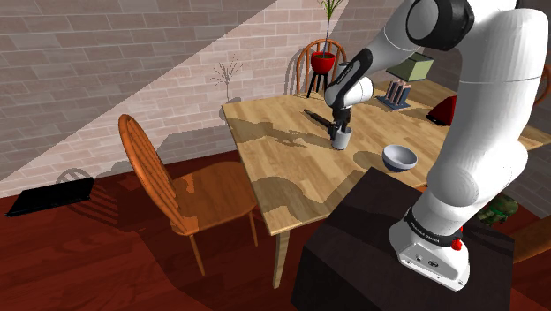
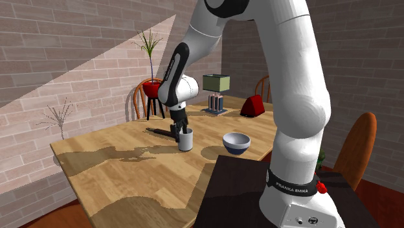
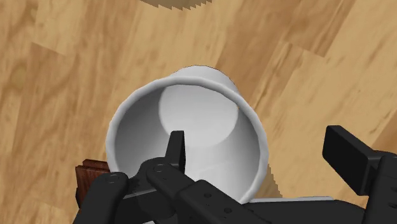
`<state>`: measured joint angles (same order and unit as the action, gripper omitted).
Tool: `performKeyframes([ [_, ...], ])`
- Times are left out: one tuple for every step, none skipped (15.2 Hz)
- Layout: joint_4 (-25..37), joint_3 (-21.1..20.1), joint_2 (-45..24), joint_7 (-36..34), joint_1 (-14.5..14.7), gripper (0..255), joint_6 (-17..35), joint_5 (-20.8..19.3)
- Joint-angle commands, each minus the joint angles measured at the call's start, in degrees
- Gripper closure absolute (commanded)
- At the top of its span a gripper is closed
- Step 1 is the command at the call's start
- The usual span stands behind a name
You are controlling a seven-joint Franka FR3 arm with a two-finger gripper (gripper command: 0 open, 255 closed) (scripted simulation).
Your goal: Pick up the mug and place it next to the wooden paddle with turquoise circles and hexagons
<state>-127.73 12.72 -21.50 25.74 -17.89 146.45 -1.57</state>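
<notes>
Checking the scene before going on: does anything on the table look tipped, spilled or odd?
Nothing stands out. The mug stands upright and empty on the table, the bowl upright nearby, and the open gripper straddles the mug's rim.

Franka arm [image 1: 481,132]: glossy white, rounded tubular links joined by dark grey joint rings [image 1: 444,22]. A black collar [image 2: 292,183] lettered FRANKA EMIKA in white girds the lowest link. In the second exterior view a small red knob [image 2: 320,188] sits at the collar's 3 o'clock. Small dark ports mark the white foot [image 2: 303,219]. The gripper [image 1: 339,126] is all black, with flat, blocky fingers [image 3: 348,158].
</notes>
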Motion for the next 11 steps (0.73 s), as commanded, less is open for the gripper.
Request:
performKeyframes([
  [0.0, 0.2, 1.6, -0.3, 0.3, 0, -1.7, -0.4],
  [0.1, 0.4, 3.2, -0.5, 0.6, 0, -3.4, -0.8],
  [0.3, 0.6, 4.8, -0.8, 0.9, 0, -5.1, -1.1],
  [0.5, 0.7, 5.9, -1.0, 1.1, 0, -6.4, -1.4],
  [0.5, 0.7, 5.9, -1.0, 1.1, 0, -6.4, -1.4],
  [0.5, 0.7, 5.9, -1.0, 1.1, 0, -6.4, -1.4],
  [0.5, 0.7, 5.9, -1.0, 1.1, 0, -6.4, -1.4],
  [0.5, 0.7, 5.9, -1.0, 1.1, 0, -6.4, -1.4],
  [0.5, 0.7, 5.9, -1.0, 1.1, 0, -6.4, -1.4],
  [0.5, 0.7, 5.9, -1.0, 1.1, 0, -6.4, -1.4],
  [0.5, 0.7, 5.9, -1.0, 1.1, 0, -6.4, -1.4],
])
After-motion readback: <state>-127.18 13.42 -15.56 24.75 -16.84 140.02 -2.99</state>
